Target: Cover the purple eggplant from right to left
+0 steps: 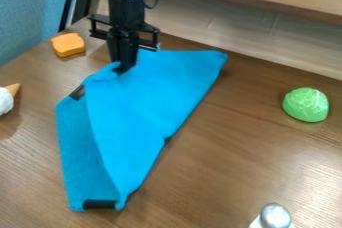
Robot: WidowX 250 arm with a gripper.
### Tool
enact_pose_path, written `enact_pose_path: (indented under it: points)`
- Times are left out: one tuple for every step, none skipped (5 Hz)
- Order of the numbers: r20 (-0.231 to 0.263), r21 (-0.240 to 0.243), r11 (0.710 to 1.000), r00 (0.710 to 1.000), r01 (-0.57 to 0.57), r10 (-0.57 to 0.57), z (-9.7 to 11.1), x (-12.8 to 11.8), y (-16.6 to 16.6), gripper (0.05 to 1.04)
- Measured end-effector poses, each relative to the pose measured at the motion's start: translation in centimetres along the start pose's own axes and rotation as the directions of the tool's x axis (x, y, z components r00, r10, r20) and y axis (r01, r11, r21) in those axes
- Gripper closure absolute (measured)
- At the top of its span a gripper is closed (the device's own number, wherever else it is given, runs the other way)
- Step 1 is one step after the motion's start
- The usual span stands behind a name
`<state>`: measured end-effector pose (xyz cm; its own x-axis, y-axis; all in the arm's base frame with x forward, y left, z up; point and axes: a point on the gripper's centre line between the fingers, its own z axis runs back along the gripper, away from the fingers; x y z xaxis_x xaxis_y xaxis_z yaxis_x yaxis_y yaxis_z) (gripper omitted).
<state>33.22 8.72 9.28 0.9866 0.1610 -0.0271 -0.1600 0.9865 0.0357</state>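
Blue cloth (143, 109), matte, creased, folded into pointed layers; black tool (121, 69) pinching its bunched upper edge.

The tabletop (220, 172) is brown wood with a streaked grain and paler, shiny patches toward the lower right. A blue cloth (143, 107) spreads over its left and middle part, folded so that one layer overlaps another, with a black patch (99, 204) at its bottom end and another dark patch (78, 92) at its left edge. Near the cloth's upper left sits a small orange block (68, 45). A white object with an orange-brown cone (6, 100) lies at the left edge. Well apart on the right rests a rounded green piece with pale streaks (306, 105), and a silver-topped white object (275, 216) stands at the bottom.
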Motion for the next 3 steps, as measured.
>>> enact_pose_path:
  points:
    - [-0.002,-0.016,0.999,0.999,0.036,-0.036,-1.2,0.1,0.8,0.91]
    - [-0.003,-0.046,0.999,1.0,0.025,-0.026,-1.8,-0.3,0.3,0.682]
    - [-0.005,-0.086,0.996,1.0,0.003,-0.003,-2.5,-0.6,-0.4,0.357]
